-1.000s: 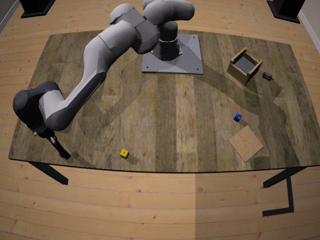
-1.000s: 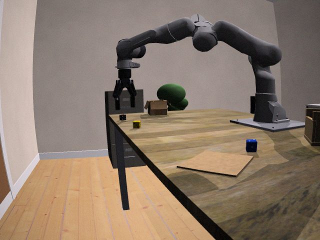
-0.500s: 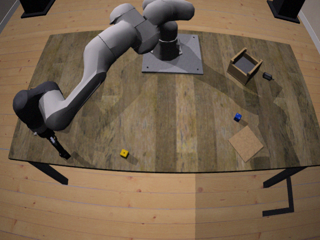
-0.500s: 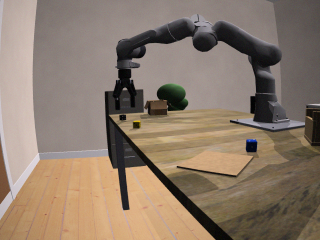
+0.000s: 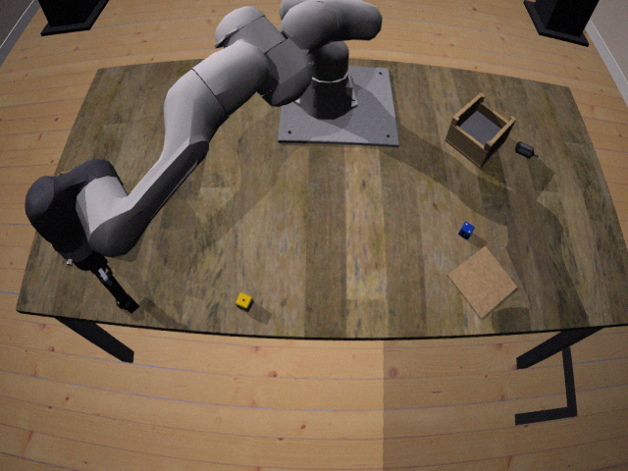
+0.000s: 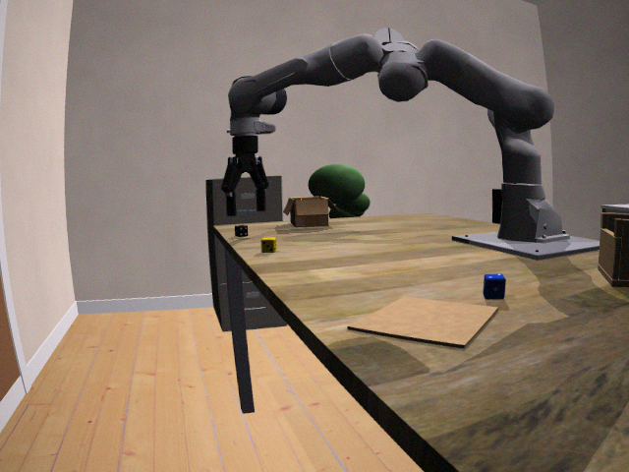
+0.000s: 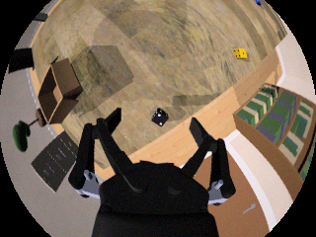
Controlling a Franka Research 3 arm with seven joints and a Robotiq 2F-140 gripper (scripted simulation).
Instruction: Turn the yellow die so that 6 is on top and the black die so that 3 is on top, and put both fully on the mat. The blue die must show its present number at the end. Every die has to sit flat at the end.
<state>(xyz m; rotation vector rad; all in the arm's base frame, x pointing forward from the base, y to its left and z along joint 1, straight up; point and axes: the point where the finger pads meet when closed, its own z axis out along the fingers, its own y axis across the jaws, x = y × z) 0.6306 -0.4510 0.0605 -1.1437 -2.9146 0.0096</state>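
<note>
Seen from above, at the counter (image 5: 324,228) (image 6: 330,264) (image 7: 148,59)'s eight o'clock, the tool (image 5: 127,302) (image 6: 246,203) (image 7: 156,118) is spread wide, nothing held; the mat (image 5: 483,282) (image 6: 424,321) waits at four. Below the fingers, the black die (image 6: 241,230) (image 7: 159,118) could be knocked overboard by an off-centre descent!

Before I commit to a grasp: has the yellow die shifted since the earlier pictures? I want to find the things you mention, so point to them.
No. The yellow die (image 5: 243,300) (image 6: 268,245) (image 7: 240,53) sits at the same spot near the table's front edge in the top view.
</note>
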